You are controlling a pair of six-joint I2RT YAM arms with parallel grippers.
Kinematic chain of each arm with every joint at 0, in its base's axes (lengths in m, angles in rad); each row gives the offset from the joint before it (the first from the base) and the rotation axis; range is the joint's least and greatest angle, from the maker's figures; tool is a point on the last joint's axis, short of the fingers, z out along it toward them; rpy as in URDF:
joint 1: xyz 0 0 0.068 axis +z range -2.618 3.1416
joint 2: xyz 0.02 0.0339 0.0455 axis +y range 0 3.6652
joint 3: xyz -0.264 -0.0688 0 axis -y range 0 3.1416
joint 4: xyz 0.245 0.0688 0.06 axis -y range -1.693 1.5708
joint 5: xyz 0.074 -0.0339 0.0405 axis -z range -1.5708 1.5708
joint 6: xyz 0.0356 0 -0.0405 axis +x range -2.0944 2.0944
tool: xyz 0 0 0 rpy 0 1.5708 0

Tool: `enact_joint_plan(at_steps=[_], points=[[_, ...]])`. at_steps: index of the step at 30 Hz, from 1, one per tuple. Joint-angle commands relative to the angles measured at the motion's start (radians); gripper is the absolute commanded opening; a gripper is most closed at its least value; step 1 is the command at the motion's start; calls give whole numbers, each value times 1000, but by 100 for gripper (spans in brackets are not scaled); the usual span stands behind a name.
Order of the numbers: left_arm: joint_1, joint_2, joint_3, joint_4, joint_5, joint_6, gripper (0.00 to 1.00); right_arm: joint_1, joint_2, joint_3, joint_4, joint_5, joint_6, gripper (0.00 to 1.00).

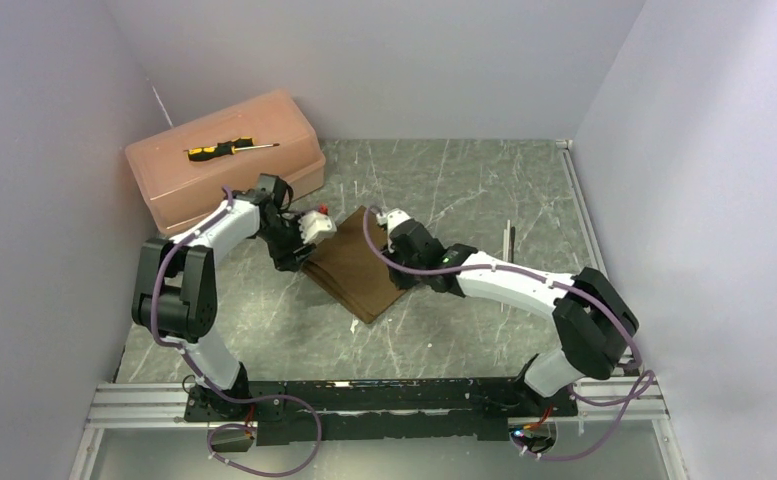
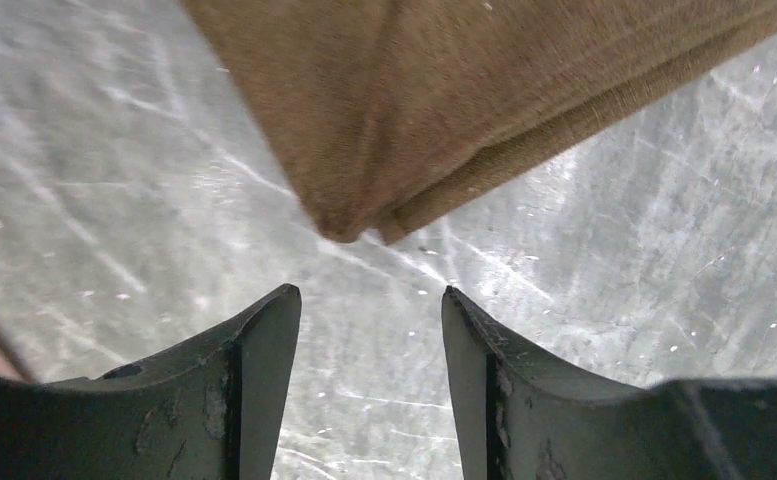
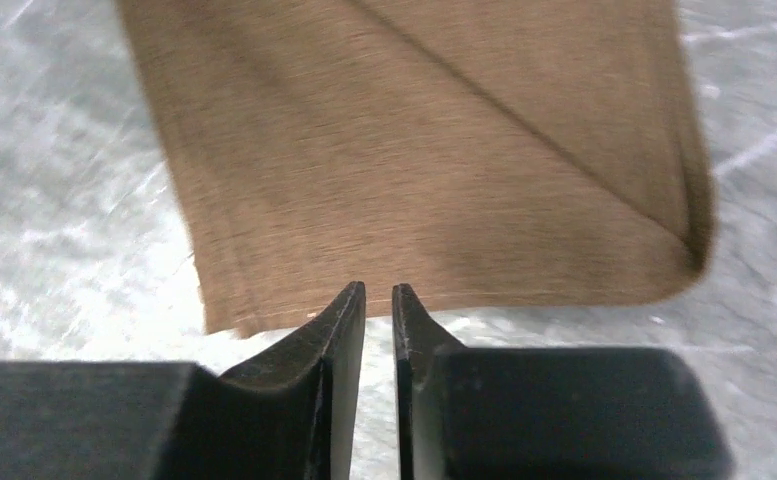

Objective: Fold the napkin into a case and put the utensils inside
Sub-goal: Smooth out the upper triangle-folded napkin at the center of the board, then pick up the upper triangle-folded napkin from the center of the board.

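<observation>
Screwdriver (image 1: 232, 149) on pink box (image 1: 164, 190) — utensil (image 1: 509, 240) (probably) right.

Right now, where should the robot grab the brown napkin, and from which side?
Probably the napkin's folded corner pointing at the left gripper. It comes in from the left, its open jaws already lined up. The layered edges meet there in a thick point, easier to pinch than the flat middle.

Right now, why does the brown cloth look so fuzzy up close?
Right wrist view: the napkin is smeared, probably from motion; the right gripper looks sharp. Left wrist view: its corner is only a little soft. Top view: evenly lit, nothing blurry.
</observation>
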Motion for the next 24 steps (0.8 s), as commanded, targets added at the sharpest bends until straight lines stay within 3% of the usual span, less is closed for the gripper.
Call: enact_joint_plan(at_steps=[1, 12, 19, 24], points=[[47, -33, 101, -68, 136, -61, 59, 94, 31, -11, 125, -58, -104, 16], [72, 3, 108, 52, 224, -287, 58, 253, 156, -66, 264, -7, -108, 12], [77, 29, 156, 45, 247, -374, 58, 288, 226, -51, 257, -5, -145, 11], [87, 32, 197, 28, 339, -418, 60, 290, 172, -70, 249, 22, -163, 26]])
